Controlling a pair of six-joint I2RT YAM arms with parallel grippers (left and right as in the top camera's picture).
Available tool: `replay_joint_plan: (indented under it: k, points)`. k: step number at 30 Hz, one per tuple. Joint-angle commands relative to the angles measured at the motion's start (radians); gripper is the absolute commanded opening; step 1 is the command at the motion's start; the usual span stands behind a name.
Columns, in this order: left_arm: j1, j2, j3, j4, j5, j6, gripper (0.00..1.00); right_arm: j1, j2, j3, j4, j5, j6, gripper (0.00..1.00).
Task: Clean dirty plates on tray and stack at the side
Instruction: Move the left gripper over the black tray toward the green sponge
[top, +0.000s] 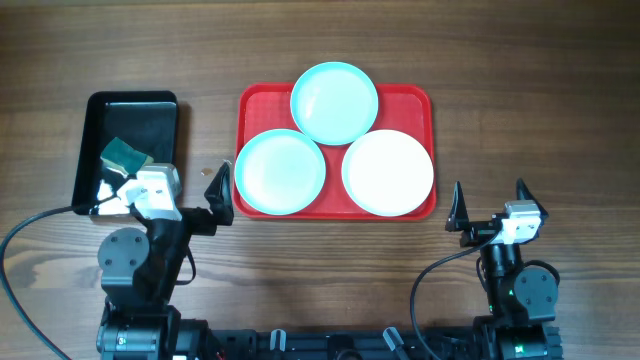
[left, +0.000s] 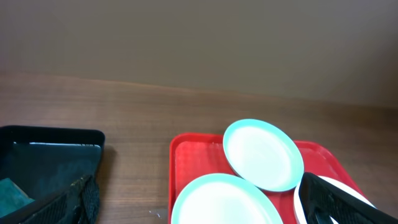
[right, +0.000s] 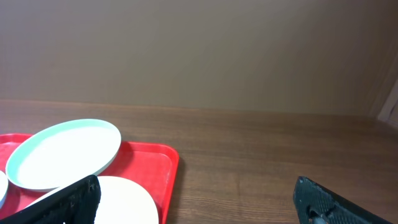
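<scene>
The red tray (top: 250, 105) lies at the table's middle with three plates on it. An aqua plate (top: 334, 102) sits at the back, resting partly on the other two. An aqua-rimmed plate (top: 281, 172) is front left and a nearly all-white plate (top: 388, 172) is front right. My left gripper (top: 188, 200) is open and empty, left of the tray's front left corner. My right gripper (top: 490, 205) is open and empty, right of the tray's front right corner. The left wrist view shows the tray (left: 186, 155) between the open fingers (left: 196, 186). The right wrist view shows its right edge (right: 165, 168) and the open fingers (right: 196, 183).
A smaller black tray (top: 160, 115) stands at the left and holds a green sponge (top: 125, 155). Small crumbs (top: 206, 171) lie on the wood between the two trays. Bare wooden table stretches right of the red tray and along the back.
</scene>
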Motion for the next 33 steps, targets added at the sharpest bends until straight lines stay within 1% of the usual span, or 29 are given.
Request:
replay_joint_plan:
  k: [1,4,8,10,12,16,17,19,22,25,27,29,33]
  points:
    - [-0.004,0.001,0.021,0.026,-0.024,-0.015,1.00,-0.005,-0.008,-0.001,0.003,-0.016,0.018,1.00]
    - [-0.005,0.002,0.021,0.046,-0.026,-0.026,1.00,-0.005,-0.008,-0.001,0.003,-0.016,0.018,1.00]
    - [-0.004,0.044,0.044,0.072,-0.102,-0.133,1.00,-0.005,-0.008,-0.001,0.003,-0.016,0.018,1.00]
    - [-0.004,0.109,0.107,0.021,-0.110,-0.147,1.00,-0.005,-0.008,-0.001,0.003,-0.016,0.018,1.00]
    - [0.002,0.197,0.198,-0.067,-0.116,-0.147,1.00,-0.005,-0.008,-0.001,0.003,-0.016,0.018,1.00]
    - [0.040,0.431,0.436,-0.299,-0.320,-0.224,1.00,-0.005,-0.008,-0.001,0.003,-0.016,0.018,1.00]
    - [0.053,0.481,0.485,-0.341,-0.352,-0.241,1.00,-0.005,-0.008,-0.001,0.003,-0.016,0.018,1.00]
    - [0.071,0.559,0.539,-0.369,-0.344,-0.243,1.00,-0.005,-0.008,-0.001,0.003,-0.016,0.018,1.00]
    - [0.073,0.644,0.546,-0.391,-0.279,-0.244,1.00,-0.005,-0.008,-0.001,0.003,-0.016,0.018,1.00]
    - [0.074,0.742,0.545,-0.428,-0.269,-0.260,1.00,-0.005,-0.008,-0.001,0.003,-0.016,0.018,1.00]
    - [0.081,0.787,0.545,-0.449,-0.278,-0.332,1.00,-0.005,-0.008,-0.001,0.002,-0.016,0.018,1.00]
    - [0.117,0.848,0.545,-0.473,-0.317,-0.469,1.00,-0.005,-0.008,-0.001,0.003,-0.016,0.018,1.00]
    - [0.229,0.908,0.545,-0.473,-0.317,-0.578,1.00,-0.005,-0.008,-0.001,0.003,-0.016,0.018,1.00]
